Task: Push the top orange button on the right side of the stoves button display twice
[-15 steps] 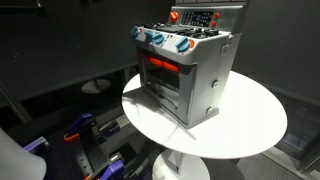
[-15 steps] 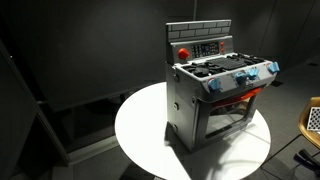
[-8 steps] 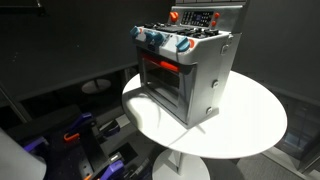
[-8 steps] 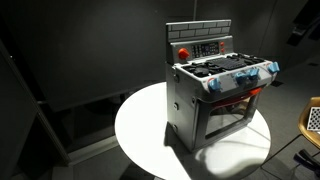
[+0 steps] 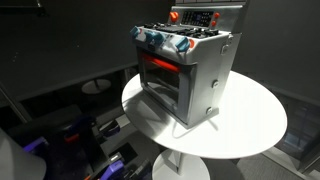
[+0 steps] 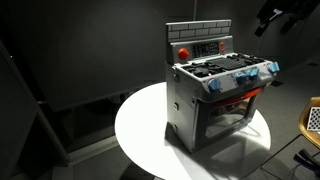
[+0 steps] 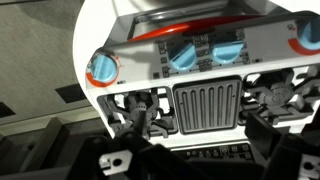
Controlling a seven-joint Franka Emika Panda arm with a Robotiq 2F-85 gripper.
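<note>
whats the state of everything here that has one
oven door: shut
gripper: open, in the air, clear of the stove
button display: untouched
blue knobs: setting unreadable
toy stove: upright on the white table

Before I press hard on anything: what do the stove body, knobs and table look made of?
Stove: probably moulded plastic with a silver-grey satin finish, going by its soft sheen and rounded, toy-like edges. Knobs: glossy blue plastic, judging by the even colour. Table: smooth white top, laminate or painted board; cannot tell which.
</note>
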